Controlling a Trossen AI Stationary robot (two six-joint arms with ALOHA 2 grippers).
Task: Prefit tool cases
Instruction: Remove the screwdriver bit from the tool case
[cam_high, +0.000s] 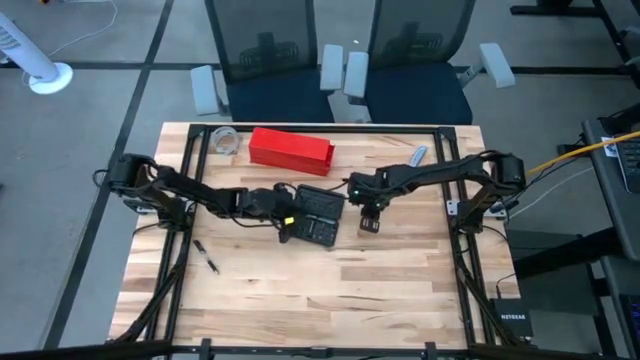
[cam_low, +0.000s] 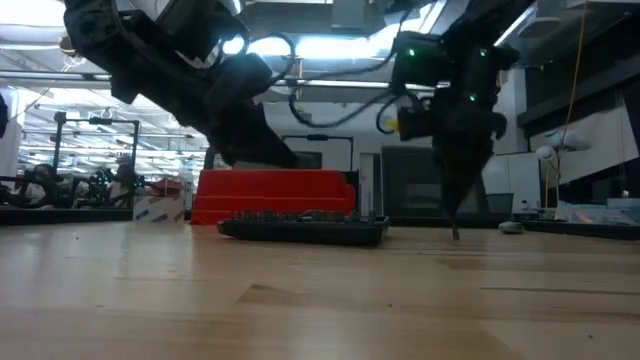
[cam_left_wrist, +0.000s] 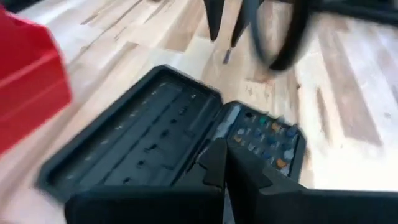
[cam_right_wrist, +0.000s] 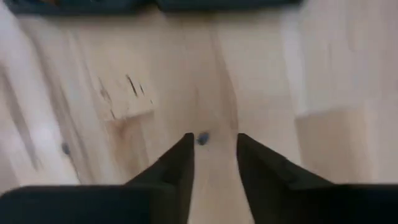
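Observation:
The black tool case (cam_high: 320, 215) lies opened flat on the table, both gridded halves facing up; one half (cam_left_wrist: 264, 137) holds coloured bits, the other (cam_left_wrist: 137, 143) looks bare. My left gripper (cam_high: 287, 218) is shut, and its tips (cam_left_wrist: 222, 155) hover at the case's left edge, by the seam between the halves. My right gripper (cam_high: 370, 218) points straight down at the table just right of the case, narrowly open. A small dark bit (cam_right_wrist: 202, 138) sits between its tips. My left gripper's shut fingertips (cam_left_wrist: 214, 163) come slanting down from the table's left at the case's left rim (cam_left_wrist: 205, 177). I cannot tell whether they touch it. My right gripper has the small bit (cam_left_wrist: 227, 56) beside one fingertip (cam_right_wrist: 180, 155). I cannot tell whether it touches it.
A longer red box (cam_high: 290, 150) stands behind the case toward the far edge, with a clear tape roll (cam_high: 225, 140) to its left. A dark pen-like thing (cam_high: 207, 258) lies on the near-left boards. A small metal piece (cam_high: 417, 156) lies at the far right.

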